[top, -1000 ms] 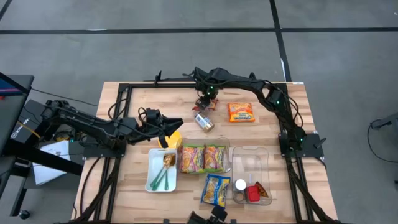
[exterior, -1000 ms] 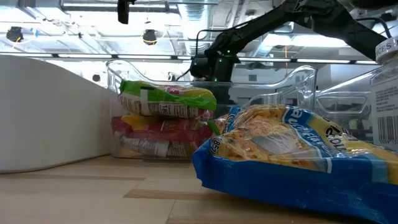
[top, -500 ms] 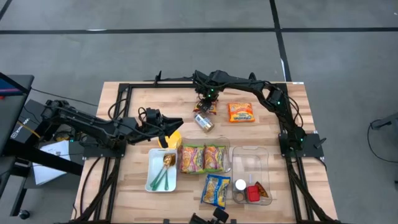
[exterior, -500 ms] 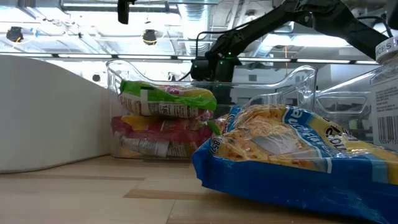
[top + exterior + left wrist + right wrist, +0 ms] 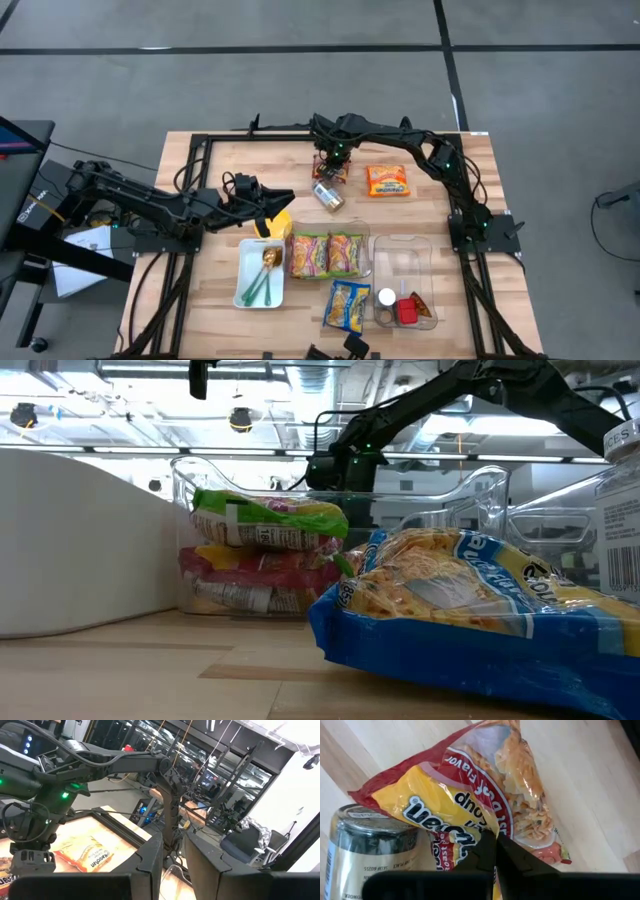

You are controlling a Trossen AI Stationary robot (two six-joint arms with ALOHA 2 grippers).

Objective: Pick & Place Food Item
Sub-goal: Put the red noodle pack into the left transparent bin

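Observation:
A red and yellow noodle packet (image 5: 470, 780) lies on the wood at the table's far middle (image 5: 333, 174). One side of it rests against a lidded jar (image 5: 365, 850) that lies on its side (image 5: 328, 195). My right gripper (image 5: 495, 842) stands over the packet (image 5: 333, 163), shut on its wrapper. My left gripper (image 5: 288, 197) waits left of the middle, above a yellow item (image 5: 283, 222). The left wrist view shows a narrow gap between its fingers (image 5: 173, 865) with nothing in it. My right gripper pinches the packet's printed front film (image 5: 479, 822), near the yellow label, between its two meeting fingertips. The fingers come from above, pointing down. The packet lies flat on the table, its side against the jar.
An orange packet (image 5: 387, 180) lies right of the gripper. A clear bin (image 5: 328, 253) holds stacked packets. Nearer stand a white tray with a spoon (image 5: 260, 272), a blue noodle packet (image 5: 348, 305) and a clear container (image 5: 405, 295) with small items. A black frame rims the table.
My right gripper has shut its fingers on the noodle packet while staying over it at the far middle. The packet and the jar lie where they were.

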